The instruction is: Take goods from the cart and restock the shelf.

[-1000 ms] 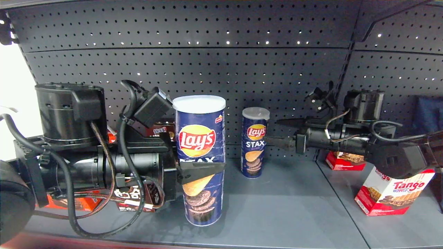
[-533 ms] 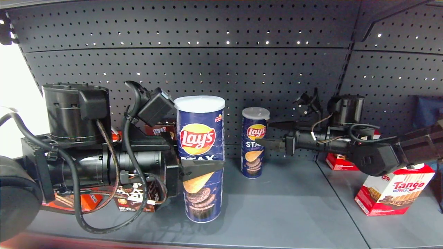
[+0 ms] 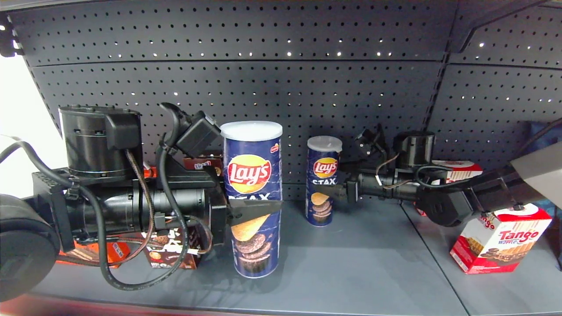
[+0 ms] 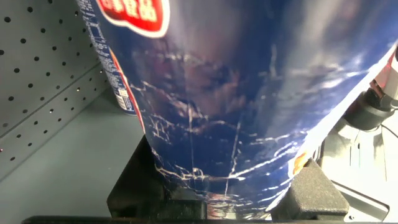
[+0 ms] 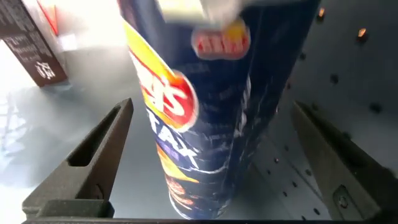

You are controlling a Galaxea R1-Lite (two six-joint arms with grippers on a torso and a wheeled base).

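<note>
An orange pack (image 3: 94, 254) and a brown box (image 3: 171, 256) lie at the left end of the shelf (image 3: 360, 263), behind the left arm. The left gripper (image 3: 263, 206) is clamped across the middle of the big can (image 3: 252, 175), its fingers pressed against opposite sides of the blue wall (image 4: 236, 93). The can stands upright near the shelf's front, its base low at the deck. Whether it rests there cannot be told. To its right and farther back, the small can (image 3: 324, 166) stands upright on the shelf near the pegboard. The right gripper (image 3: 326, 188) straddles it, spread wide. In the right wrist view each finger (image 5: 87, 168) stands apart from the can (image 5: 205, 74). A wafer box (image 3: 500, 239) sits at the far right.
</note>
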